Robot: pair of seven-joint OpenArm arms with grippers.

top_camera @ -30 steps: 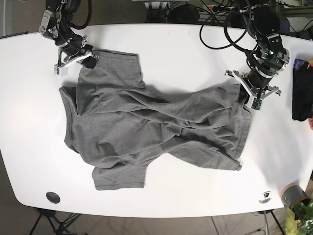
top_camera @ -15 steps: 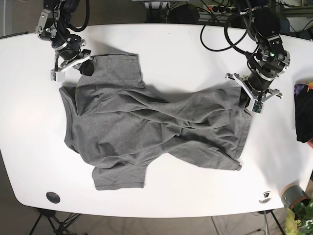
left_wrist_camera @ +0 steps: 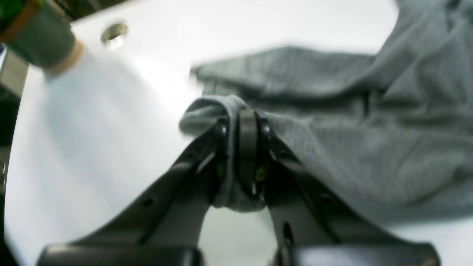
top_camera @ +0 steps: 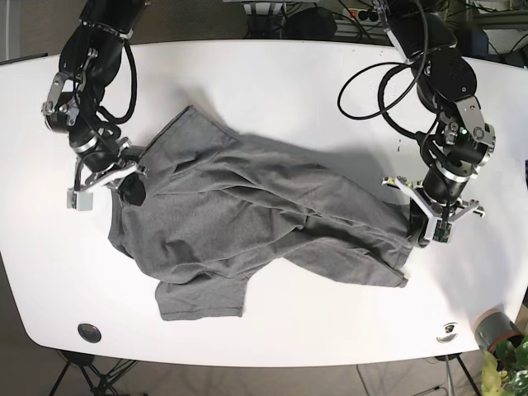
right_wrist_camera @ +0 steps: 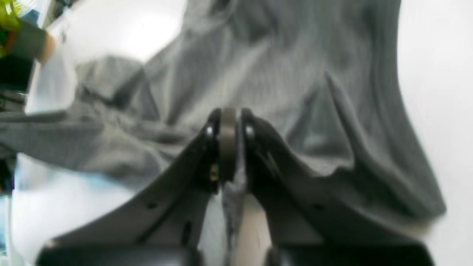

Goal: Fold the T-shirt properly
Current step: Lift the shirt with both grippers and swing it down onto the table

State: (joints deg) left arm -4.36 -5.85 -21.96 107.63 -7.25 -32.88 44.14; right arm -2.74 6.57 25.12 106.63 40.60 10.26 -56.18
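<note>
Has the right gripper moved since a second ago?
Yes. In the base view the right gripper has come toward the table's near edge, away from the far edge, dragging the shirt's sleeve with it.

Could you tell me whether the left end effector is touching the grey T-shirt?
Touching. The left wrist view shows the left end effector shut on a bunched edge of the T-shirt, fabric pinched between its fingers.

T-shirt [top_camera: 264, 214] plain heather grey; table [top_camera: 289, 82] white; claws black, left [left_wrist_camera: 242, 127], right [right_wrist_camera: 228, 127].
</note>
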